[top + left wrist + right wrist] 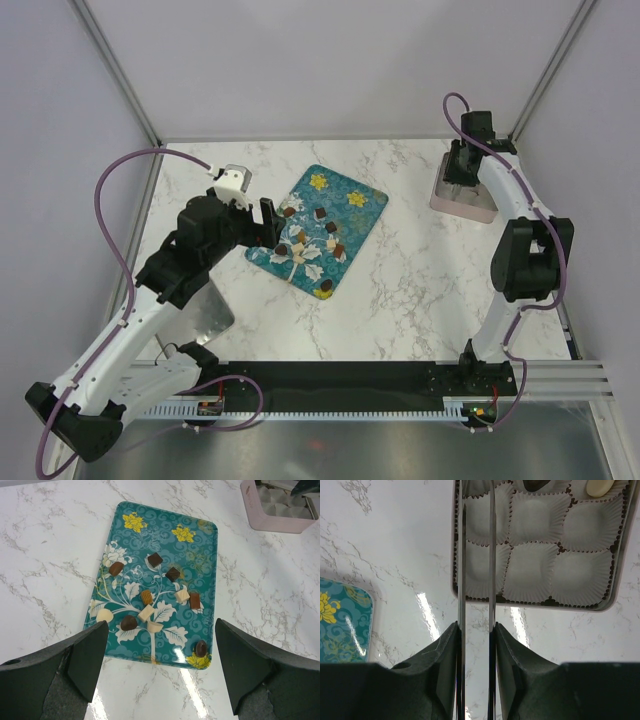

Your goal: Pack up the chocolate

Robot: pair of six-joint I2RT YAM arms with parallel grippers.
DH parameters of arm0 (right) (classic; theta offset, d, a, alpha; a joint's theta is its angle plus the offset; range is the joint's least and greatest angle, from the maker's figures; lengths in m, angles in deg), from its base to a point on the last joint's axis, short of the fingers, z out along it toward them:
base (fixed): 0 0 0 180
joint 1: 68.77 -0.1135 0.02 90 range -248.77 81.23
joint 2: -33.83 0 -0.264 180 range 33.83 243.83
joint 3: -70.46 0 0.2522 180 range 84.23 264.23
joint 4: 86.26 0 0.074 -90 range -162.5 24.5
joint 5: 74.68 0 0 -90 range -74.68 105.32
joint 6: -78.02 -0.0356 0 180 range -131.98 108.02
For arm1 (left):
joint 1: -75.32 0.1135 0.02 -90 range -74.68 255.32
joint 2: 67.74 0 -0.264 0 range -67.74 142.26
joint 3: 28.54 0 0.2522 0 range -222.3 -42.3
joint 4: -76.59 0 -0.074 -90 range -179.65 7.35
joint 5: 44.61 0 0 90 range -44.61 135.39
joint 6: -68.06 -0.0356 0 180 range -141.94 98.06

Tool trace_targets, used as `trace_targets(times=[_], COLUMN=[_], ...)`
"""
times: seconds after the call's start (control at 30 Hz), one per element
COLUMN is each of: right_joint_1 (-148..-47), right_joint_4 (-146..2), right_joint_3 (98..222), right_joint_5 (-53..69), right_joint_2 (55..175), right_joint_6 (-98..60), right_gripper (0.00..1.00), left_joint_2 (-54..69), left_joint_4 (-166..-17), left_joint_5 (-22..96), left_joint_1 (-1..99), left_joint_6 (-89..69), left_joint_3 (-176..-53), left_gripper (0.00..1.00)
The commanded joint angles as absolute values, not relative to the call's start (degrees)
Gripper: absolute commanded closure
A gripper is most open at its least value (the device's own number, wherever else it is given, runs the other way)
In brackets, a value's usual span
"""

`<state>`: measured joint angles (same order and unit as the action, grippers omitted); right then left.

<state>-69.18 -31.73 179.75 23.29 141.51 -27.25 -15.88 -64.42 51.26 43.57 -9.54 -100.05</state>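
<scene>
The chocolate [173,573] lies scattered on the teal tray [200,545], just ahead of the left end effector [160,672], which is spread wide and empty. The right end effector [476,540] hangs over the pink box [462,207], blades narrowly apart, tips unseen: grip cannot be told.

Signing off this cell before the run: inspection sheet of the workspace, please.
Surface: white marble table, some glare streaks.
Job's things: chocolates, dark, tan and cream, loose on the teal tray; pink box at far right, with a dark piece and a cream piece in its far cups, other visible cups empty.
Clutter: grey metal plate by the left arm.
Grippers: left gripper wide open at the tray's edge, empty; right gripper over the box, fingers narrowly parted, empty.
Cables: purple cables loop off both arms, away from the tray.
Surroundings: plain walls; aluminium rail at the near edge.
</scene>
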Motion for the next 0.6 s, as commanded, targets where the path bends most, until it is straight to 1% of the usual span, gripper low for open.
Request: trace_targets(times=[0.0,0.37,0.4,0.57], right_joint_1=[-69.12,-69.12,-67.65,-67.63], right_joint_4=[-34.35,-34.62,-34.53,-31.55], right_joint_3=[181.79,182.05,182.14,183.19], right_joint_5=[22.97,23.06,23.14,24.90], right_joint_2=[141.76,141.85,141.67,139.30], right_joint_6=[-27.89,-27.80,-27.71,-27.80], right_gripper=[0.60,0.57,0.57,0.56], left_joint_2=[-15.79,-15.70,-15.53,-15.62], left_joint_4=[-65.48,-65.48,-65.48,-65.57], left_joint_5=[51.10,50.93,50.93,51.01], left_joint_1=[44.12,44.29,44.29,44.38], left_joint_6=[-10.52,-10.52,-10.52,-10.52], left_joint_3=[-101.10,-101.18,-101.18,-101.18], left_gripper=[0.05,0.05,0.05,0.05])
